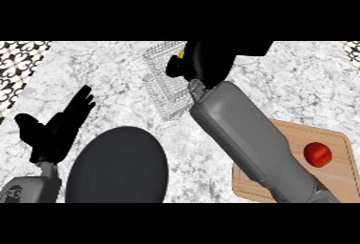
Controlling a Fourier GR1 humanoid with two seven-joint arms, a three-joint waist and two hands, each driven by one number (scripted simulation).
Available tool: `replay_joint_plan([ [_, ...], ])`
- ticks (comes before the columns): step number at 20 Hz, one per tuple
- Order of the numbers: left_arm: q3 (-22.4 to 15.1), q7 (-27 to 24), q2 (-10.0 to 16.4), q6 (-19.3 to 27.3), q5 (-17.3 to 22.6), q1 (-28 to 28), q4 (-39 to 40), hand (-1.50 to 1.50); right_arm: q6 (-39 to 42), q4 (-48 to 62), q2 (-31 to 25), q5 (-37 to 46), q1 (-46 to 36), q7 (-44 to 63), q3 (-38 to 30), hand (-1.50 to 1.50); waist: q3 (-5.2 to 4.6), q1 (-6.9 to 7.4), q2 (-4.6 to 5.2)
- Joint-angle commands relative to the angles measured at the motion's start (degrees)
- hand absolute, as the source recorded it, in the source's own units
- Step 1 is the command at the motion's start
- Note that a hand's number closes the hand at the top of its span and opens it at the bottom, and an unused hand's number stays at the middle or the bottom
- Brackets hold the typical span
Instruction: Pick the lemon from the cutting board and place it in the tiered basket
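Speckled marble counter (295, 86). Of the lemon (181, 53) only a yellow sliver shows, clasped in the curled right hand (204, 59) over the wire tiered basket (165, 93) at the counter's far edge. The cutting board (337, 164) at the near right corner carries a red tomato (318, 154). The left hand (60, 126) rests with fingers spread beside a dark round plate (119, 167).

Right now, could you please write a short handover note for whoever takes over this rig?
Right hand: fingers curled round the lemon, of which only a sliver of yellow shows; it is held over the far end of the basket.
Left hand: open and resting at the left, holding nothing.
Board: the lemon is off it; only a red fruit lies there.
A dark plate lies between the arms.
Done: lemon picked and carried to the basket.
Left: set it in the basket and let go.
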Motion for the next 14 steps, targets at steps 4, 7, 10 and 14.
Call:
replay_joint_plan([
  [4,0.01,-0.43,-1.09,0.55,-0.62,-1.21,1.32,0.00,-13.04,11.81,0.57,-0.26,-2.94,9.54,1.70,1.50,0.00,-0.31,0.10],
  [7,0.64,-0.31,0.77,-0.98,-0.19,2.76,-1.64,0.00,-12.96,15.38,0.57,-0.62,-4.77,8.18,0.65,1.50,0.03,-0.38,-0.22],
  [10,0.39,-1.85,-0.45,0.05,-1.20,1.02,-0.25,0.00,-17.37,21.80,0.58,2.96,-8.38,5.57,-2.17,1.50,0.00,-0.18,0.18],
  [14,-0.38,0.40,-0.50,0.52,-1.69,0.26,-1.38,0.00,-26.99,23.00,0.58,5.86,-7.09,3.26,-5.56,1.50,0.08,-0.19,0.35],
])
